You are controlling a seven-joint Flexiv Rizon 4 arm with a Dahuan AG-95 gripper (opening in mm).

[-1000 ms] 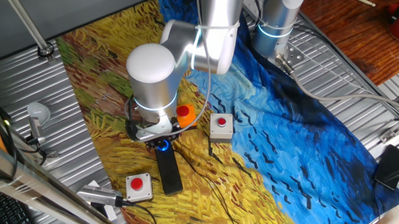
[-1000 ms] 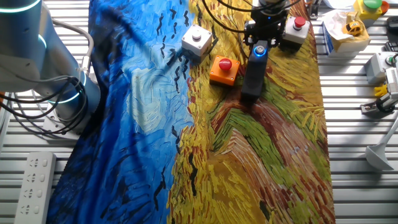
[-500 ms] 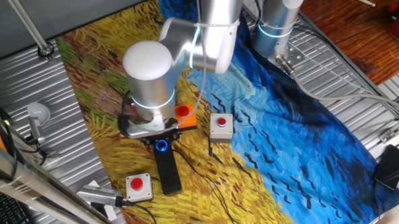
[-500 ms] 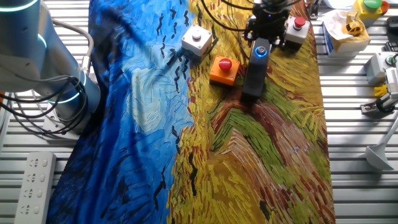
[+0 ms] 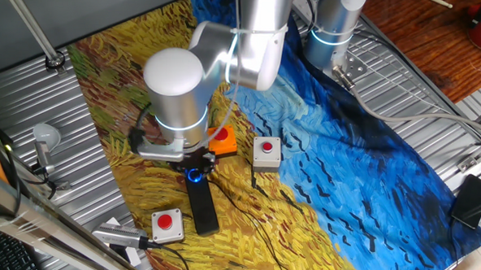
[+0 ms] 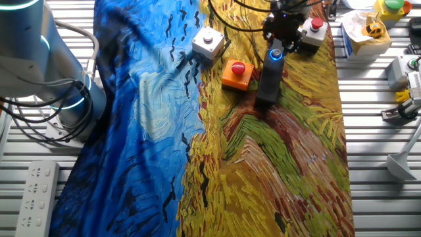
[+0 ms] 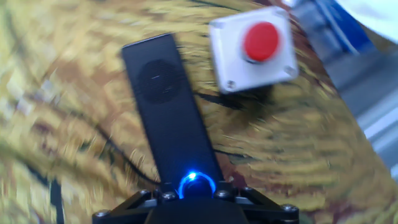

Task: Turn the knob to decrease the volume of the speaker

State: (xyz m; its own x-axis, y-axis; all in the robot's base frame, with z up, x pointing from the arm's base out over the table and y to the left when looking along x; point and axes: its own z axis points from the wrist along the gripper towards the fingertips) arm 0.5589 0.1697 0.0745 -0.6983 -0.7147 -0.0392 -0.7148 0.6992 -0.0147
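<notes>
The speaker (image 5: 201, 208) is a long flat black bar lying on the painted cloth. It also shows in the other fixed view (image 6: 267, 84) and in the hand view (image 7: 166, 106). Its knob (image 7: 197, 185), ringed by blue light, sits at the end nearest the hand. The knob's glow shows in one fixed view (image 5: 195, 174) and the other fixed view (image 6: 275, 55). My gripper (image 7: 197, 194) stands straight over the knob, its fingers closed round it. The gripper also shows in one fixed view (image 5: 193, 164) and the other fixed view (image 6: 281, 43). The hand view is motion-blurred.
An orange box with a red button (image 5: 222, 138) sits right beside the hand. A white button box (image 5: 266, 152) lies to its right and another one (image 5: 167, 224) stands left of the speaker's far end, also in the hand view (image 7: 252, 46). Thin cables cross the cloth.
The hand has twisted about its own axis while staying on the knob; its side bracket has swung round to the left in one fixed view. The speaker has not shifted.
</notes>
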